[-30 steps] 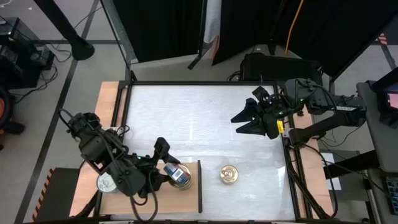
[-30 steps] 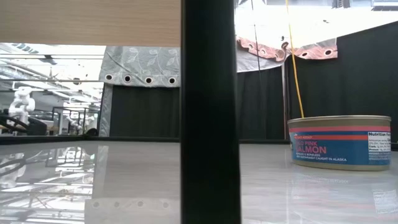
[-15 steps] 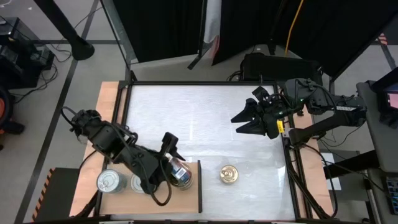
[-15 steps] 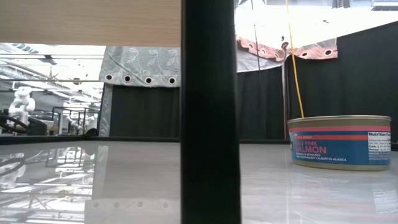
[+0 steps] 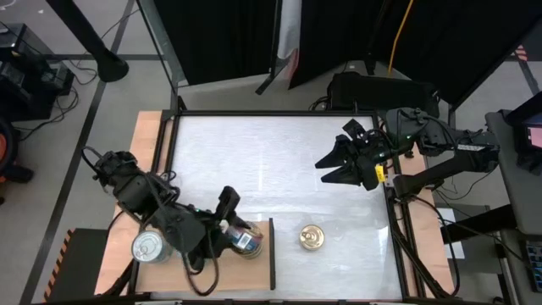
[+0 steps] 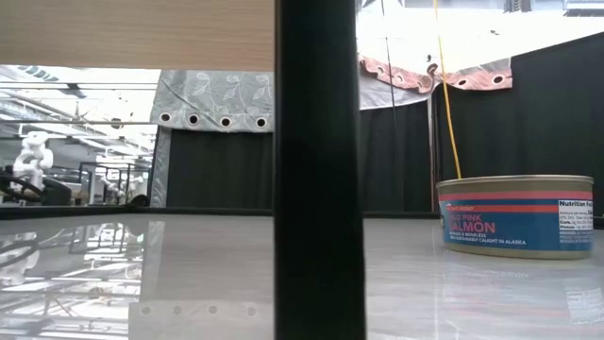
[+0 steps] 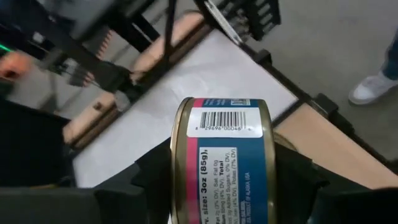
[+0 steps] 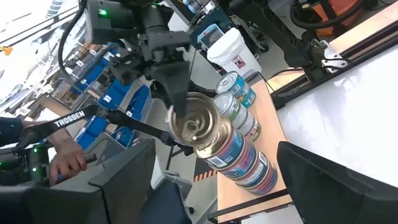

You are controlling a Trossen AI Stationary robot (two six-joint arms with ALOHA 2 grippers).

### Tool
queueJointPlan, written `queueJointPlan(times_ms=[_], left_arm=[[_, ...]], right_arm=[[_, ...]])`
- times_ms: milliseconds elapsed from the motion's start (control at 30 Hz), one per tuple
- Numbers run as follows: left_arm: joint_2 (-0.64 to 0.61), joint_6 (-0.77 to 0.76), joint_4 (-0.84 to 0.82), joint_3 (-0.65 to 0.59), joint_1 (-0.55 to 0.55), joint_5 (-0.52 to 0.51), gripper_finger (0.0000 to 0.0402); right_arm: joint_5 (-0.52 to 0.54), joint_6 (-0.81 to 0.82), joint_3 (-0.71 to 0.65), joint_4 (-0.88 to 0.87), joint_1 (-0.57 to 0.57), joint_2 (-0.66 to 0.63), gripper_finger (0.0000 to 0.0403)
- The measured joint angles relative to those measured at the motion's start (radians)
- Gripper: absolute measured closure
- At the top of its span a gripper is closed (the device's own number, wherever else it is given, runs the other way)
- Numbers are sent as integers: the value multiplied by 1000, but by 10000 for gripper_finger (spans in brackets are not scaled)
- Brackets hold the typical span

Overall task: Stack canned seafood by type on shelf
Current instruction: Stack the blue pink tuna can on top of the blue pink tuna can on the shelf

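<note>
My left gripper (image 5: 236,232) is over the shelf (image 5: 246,273), a light wooden board with a dark edge, and is shut on a blue-labelled tin (image 7: 222,155). The tin is on edge, its gold pull-tab lid (image 8: 196,126) facing the table's right. It is just above a stack of like tins (image 8: 242,163); whether it touches the stack I cannot tell. Another stack (image 8: 234,93) stands behind. A silver-lidded tin (image 5: 146,247) sits at the shelf's left. A gold-lidded tin (image 5: 312,238) rests on its base on the white table. My right gripper (image 5: 320,169) hangs open at the far right. My left gripper pinches the tin between its two fingers (image 7: 144,177), one on each side across the tin's height. The labelled wall with the barcode (image 7: 224,121) faces the wrist camera. The fingers slant down from the table's left. The tin stands on edge, reaching past the fingertips.
The shelf's upright dark edge (image 5: 272,252) stands between the stacks and the loose tin (image 6: 514,215); in the low view it is a dark post (image 6: 319,170). A black frame (image 5: 279,113) rims the white table, with wooden strips along both sides.
My left arm has shifted over the shelf, stretching out and drawing partly back, and the silver-lidded tin at the shelf's left now shows more fully. Its wrist has turned a little. The gripper and tin stay by the stack.
</note>
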Motion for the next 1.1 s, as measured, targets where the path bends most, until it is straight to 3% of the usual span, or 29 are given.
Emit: queueJointPlan(times_ms=[233,900,1100], left_arm=[[0,147,39,16,-79,-291,192],[0,156,33,-110,-100,-297,187],[-1,95,30,-110,-94,-224,133]], right_arm=[[1,-1,0,0,0,0,77],[31,7,0,0,0,0,77],[31,11,0,0,0,0,77]])
